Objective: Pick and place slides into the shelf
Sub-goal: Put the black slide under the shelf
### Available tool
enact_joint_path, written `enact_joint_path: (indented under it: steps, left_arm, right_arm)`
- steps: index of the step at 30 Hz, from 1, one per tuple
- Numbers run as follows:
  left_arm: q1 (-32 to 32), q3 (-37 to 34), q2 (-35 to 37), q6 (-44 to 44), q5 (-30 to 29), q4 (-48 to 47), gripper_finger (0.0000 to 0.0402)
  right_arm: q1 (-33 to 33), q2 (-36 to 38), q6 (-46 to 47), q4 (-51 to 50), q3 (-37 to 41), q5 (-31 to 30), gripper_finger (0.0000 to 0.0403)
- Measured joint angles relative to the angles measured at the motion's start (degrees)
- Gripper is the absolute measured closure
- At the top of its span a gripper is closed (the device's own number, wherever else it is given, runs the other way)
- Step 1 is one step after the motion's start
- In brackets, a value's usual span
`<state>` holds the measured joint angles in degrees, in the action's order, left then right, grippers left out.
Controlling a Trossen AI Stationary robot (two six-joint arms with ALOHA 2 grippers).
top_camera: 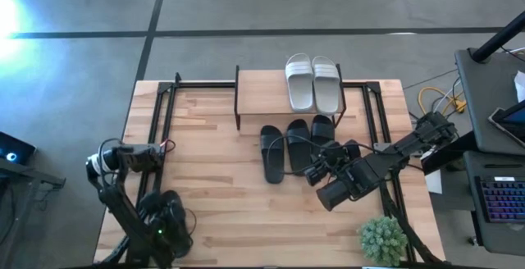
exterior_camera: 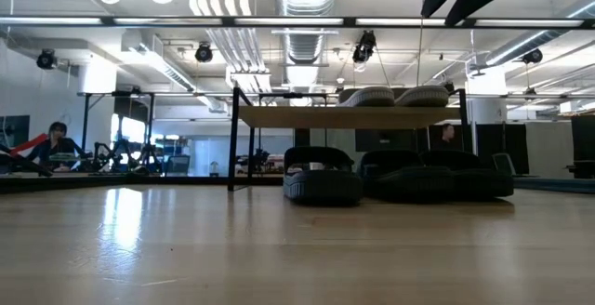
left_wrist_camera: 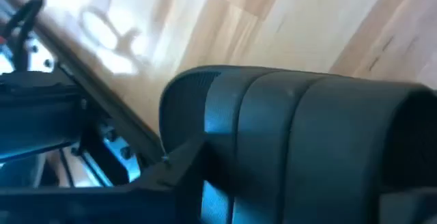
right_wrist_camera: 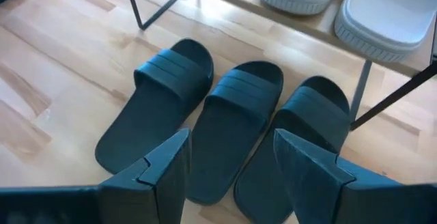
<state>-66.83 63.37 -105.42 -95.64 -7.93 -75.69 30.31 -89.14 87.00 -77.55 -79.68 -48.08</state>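
Two white slides [top_camera: 312, 83] lie side by side on the shelf's [top_camera: 262, 97] light plank top, toward its right end; they also show in the low view [exterior_camera: 395, 96]. Three black slides [top_camera: 296, 144] rest soles down on the table, toes pointing under the shelf, and are seen close up in the right wrist view [right_wrist_camera: 229, 125]. A fourth black slide is at my left gripper. My right gripper [right_wrist_camera: 229, 162] is open and hovers above the heel ends of the middle and right black slides, touching nothing. My left gripper [top_camera: 168, 220] is folded back at the table's near left corner.
A green potted plant [top_camera: 382, 238] stands at the near right corner, close beside the right arm. Black frame rails [top_camera: 168, 105] run along the table's left and right sides. The left half of the shelf top is bare plank. Bare tabletop [top_camera: 213, 187] lies between the two arms.
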Motion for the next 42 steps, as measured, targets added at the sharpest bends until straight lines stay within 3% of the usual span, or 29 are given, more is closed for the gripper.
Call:
enact_joint_path:
  steps: [3,6,10,15,19,23,26,33,42]
  left_arm:
    - [0.6,-1.9,1.6,1.4,-0.3,1.1,0.0328]
    - [2.7,-2.0,3.8,4.0,-4.8,1.5,0.0388]
    - [8.7,-1.9,7.0,11.9,-14.3,1.1,0.0395]
    - [21.3,-1.9,9.1,28.1,-31.3,3.0,0.0399]
    - [33.3,-2.9,9.4,48.5,-40.4,18.1,0.0399]
    - [43.2,-6.2,9.3,74.4,-40.1,44.5,0.0400]
    - [49.4,-7.5,8.6,84.6,-39.6,53.7,0.0400]
    - [60.4,-9.4,8.2,92.7,-34.4,60.3,0.0400]
    - [63.9,-8.8,4.6,93.0,-31.8,62.2,0.0383]
  right_arm:
    - [0.0,0.0,0.0,0.0,0.0,0.7,0.0202]
    - [-0.1,0.0,0.0,-0.2,0.0,1.3,0.0202]
    - [-0.6,0.0,0.0,-0.2,0.0,1.6,0.0202]
    - [-1.3,0.0,0.0,-0.2,0.0,1.6,0.0202]
    - [-1.4,0.0,0.0,-0.1,0.0,1.6,0.0202]
    - [-1.4,0.1,0.0,-0.1,0.0,2.0,0.0202]
    - [-1.4,0.2,0.0,-0.1,-0.1,2.3,0.0202]
    - [-1.3,0.2,0.0,0.1,-0.2,4.7,0.0202]
    - [-1.3,0.2,0.0,0.1,-0.2,4.7,0.0202]
